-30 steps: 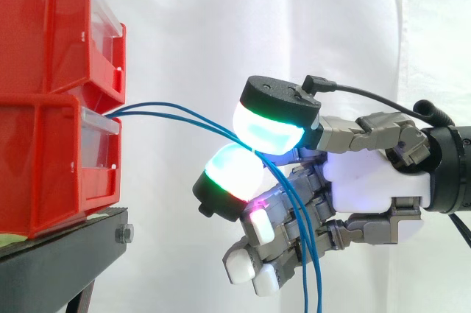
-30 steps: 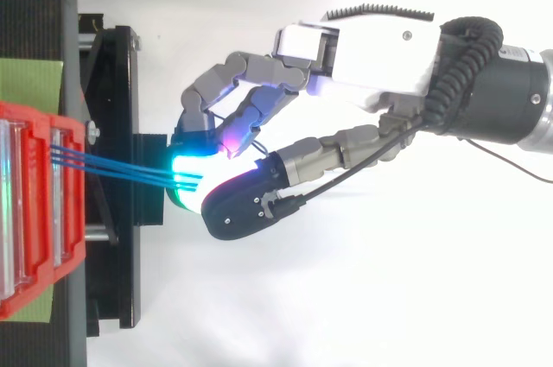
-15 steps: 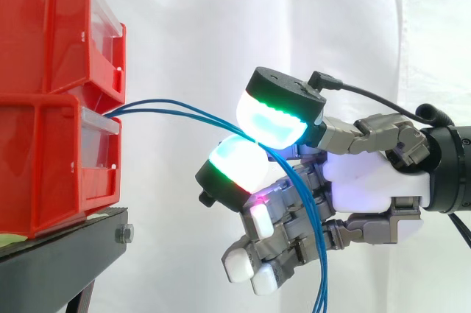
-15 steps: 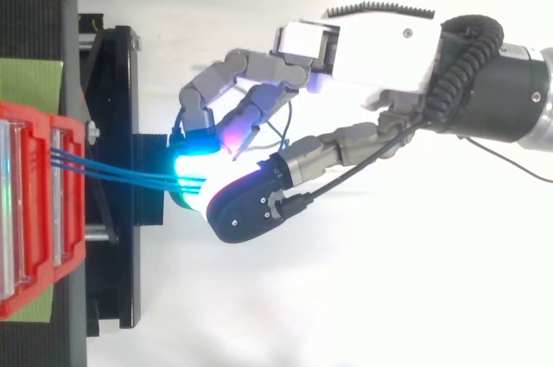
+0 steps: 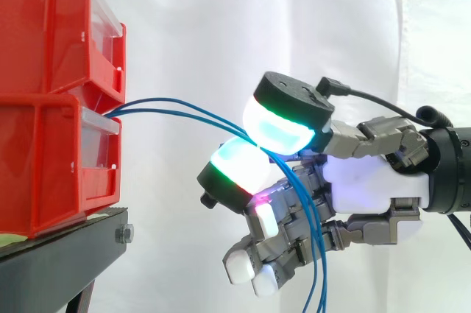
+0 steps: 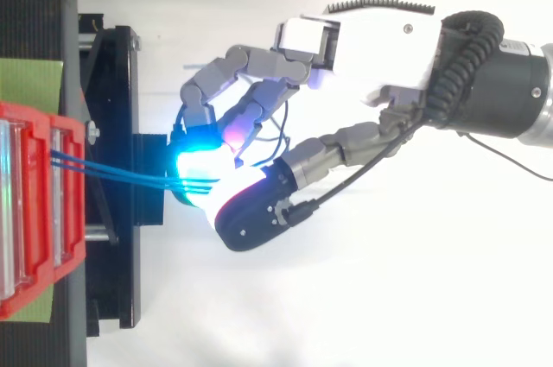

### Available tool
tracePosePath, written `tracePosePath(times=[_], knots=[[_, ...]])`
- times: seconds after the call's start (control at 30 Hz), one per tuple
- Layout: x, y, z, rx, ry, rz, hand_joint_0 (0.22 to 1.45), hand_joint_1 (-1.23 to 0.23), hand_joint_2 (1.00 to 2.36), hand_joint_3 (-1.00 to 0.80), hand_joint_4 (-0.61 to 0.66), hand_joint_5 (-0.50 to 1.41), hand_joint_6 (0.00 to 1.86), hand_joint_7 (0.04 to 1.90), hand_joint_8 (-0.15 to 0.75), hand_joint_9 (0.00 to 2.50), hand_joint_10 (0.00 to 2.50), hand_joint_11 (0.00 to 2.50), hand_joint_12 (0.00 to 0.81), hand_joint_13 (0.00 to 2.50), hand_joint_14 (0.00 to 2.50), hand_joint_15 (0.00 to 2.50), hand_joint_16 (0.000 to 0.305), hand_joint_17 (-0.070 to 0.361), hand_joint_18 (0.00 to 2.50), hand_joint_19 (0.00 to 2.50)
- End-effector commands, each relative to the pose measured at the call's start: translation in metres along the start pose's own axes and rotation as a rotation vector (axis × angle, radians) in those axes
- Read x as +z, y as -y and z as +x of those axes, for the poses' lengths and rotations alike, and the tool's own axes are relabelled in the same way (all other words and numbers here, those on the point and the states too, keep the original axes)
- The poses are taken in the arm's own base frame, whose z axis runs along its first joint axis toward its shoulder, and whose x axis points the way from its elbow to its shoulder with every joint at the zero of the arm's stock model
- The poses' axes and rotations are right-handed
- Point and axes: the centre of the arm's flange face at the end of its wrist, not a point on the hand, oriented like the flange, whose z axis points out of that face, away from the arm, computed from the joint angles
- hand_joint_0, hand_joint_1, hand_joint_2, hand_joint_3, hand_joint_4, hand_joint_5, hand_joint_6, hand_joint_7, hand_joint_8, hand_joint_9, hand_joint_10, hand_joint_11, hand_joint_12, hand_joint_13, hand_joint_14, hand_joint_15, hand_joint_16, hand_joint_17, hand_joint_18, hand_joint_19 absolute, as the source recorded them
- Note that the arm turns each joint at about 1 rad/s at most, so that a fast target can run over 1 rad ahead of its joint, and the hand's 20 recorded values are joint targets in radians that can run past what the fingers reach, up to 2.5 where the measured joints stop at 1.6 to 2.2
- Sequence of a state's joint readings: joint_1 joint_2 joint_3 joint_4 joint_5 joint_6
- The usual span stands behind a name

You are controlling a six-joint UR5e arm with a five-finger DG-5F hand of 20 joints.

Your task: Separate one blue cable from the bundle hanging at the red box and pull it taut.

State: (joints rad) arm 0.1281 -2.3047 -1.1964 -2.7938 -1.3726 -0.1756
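We log thin blue cables (image 6: 112,170) leaving the lower red plastic box (image 5: 44,166) and arcing right. The hand's (image 5: 372,180) fingers (image 5: 283,125) pinch them between rounded glowing pads (image 5: 239,169); slack strands hang below.

Blue cables (image 6: 121,173) cross the gap beside red bins (image 5: 51,129).

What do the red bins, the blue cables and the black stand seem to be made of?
Red bins: likely moulded plastic, slightly glossy, with a clear front panel.
Blue cables: thin flexible wire in smooth, probably plastic, sheathing; they bend in soft arcs.
Black stand: seemingly coated metal, matte, with a bolt at its edge.
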Motion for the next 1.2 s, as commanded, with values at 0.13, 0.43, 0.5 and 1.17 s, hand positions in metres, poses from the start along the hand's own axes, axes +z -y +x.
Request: tracePosePath(times=[0.13,0.43,0.5,1.17], knots=[[-0.0009,0.0005,-0.0003,-0.002,-0.004,0.008,0.49,-0.96,1.0,-0.5,0.01,-0.17,0.92,1.04,0.201,1.03,0.02,0.77,0.309,0.78,0.02,0.45,0.04,0.09,0.65,0.52],[-0.0009,0.0005,-0.0003,-0.002,-0.004,0.008,0.51,-0.65,1.0,-0.5,0.07,-0.18,0.86,0.98,0.262,0.97,0.02,0.73,0.336,0.74,0.02,0.46,0.044,0.1,0.63,0.58],[-0.0006,-0.0002,-0.0004,-0.002,-0.004,0.006,0.54,-0.59,1.0,-0.5,0.05,-0.18,0.86,1.0,0.254,0.96,0.02,0.74,0.324,0.73,0.02,0.47,0.042,0.095,0.61,0.6],[-0.0009,0.0005,-0.0003,-0.002,-0.004,0.008,0.65,-0.74,1.02,-0.3,0.03,-0.18,0.91,1.05,0.268,0.95,0.02,0.76,0.317,0.71,0.02,0.46,0.042,0.093,0.62,0.59]])
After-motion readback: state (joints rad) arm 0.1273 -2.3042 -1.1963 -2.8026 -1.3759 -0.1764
